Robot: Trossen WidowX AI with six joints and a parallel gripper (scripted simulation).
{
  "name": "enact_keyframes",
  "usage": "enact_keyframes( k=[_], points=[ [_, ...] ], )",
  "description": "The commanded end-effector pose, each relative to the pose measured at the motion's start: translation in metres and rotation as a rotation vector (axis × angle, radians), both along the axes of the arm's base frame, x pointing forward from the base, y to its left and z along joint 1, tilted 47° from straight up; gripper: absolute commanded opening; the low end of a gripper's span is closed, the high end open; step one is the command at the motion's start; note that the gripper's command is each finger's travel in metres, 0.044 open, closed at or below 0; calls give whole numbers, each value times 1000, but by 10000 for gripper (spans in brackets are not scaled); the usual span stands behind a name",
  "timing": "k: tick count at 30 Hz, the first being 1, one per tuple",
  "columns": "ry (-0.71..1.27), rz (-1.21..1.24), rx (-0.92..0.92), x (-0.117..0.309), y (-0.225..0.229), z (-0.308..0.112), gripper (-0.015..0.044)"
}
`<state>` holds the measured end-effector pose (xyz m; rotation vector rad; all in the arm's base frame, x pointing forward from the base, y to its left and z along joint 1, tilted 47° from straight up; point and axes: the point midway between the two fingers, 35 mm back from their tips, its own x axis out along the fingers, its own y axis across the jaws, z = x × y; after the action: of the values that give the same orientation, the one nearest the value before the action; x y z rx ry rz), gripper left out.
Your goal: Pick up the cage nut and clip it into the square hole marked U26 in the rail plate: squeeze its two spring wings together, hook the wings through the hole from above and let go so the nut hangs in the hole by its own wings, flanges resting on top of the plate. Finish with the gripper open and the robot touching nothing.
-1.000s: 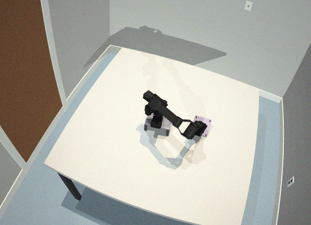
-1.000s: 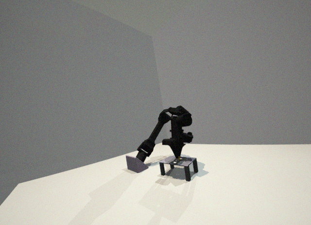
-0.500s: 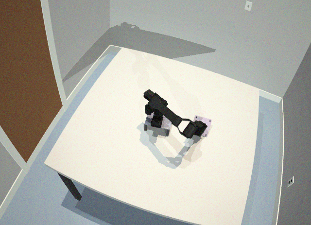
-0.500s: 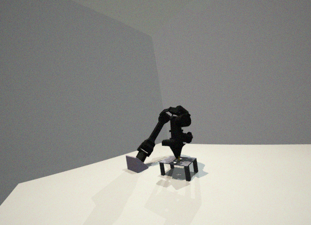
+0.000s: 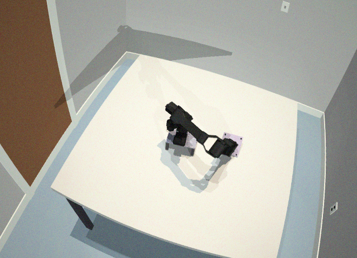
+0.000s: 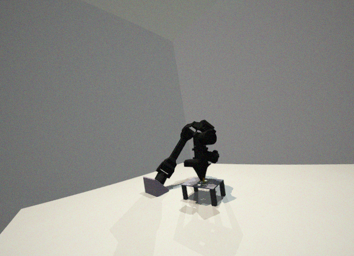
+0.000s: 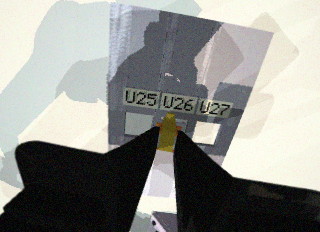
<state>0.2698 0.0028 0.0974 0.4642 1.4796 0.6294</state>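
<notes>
Wrist view: the cage nut (image 6: 203, 179) (image 7: 168, 134), yellow with orange side tabs, is pinched between the tapered black fingertips of the gripper (image 6: 203, 178) (image 7: 167, 133) at hole U26. Pick-up is done; seating (depth cannot be told), release and withdrawal are left. The glossy rail plate (image 5: 191, 140) (image 6: 213, 183) (image 7: 132, 77) is carried on dark block legs.

- Rail plate (image 6: 187, 184) (image 7: 240, 57): grey-lilac, glossy.
- Its labels: black characters on pale beige.
- Its legs (image 6: 213, 197): near-black.
- Cage nut (image 7: 168, 134) at the rail plate's middle hole: mustard yellow, with orange bits at its sides.
- Gripper (image 6: 203, 179) (image 7: 167, 133) above the rail plate: black.
- Table top (image 5: 115, 163) (image 6: 71, 219) beneath the rail plate: cream.
</notes>
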Motion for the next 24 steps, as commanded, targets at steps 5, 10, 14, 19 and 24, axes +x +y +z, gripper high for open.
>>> enact_keyframes(
  k=[5,10,14,19,24],
  points=[
    [7,3,33,0,0,-2,37],
    [8,4,51,0,0,-3,37],
    [8,4,54,0,0,-3,37],
    [9,5,64,1,-1,-3,37],
    [10,6,80,1,-1,-4,37]
  ],
)
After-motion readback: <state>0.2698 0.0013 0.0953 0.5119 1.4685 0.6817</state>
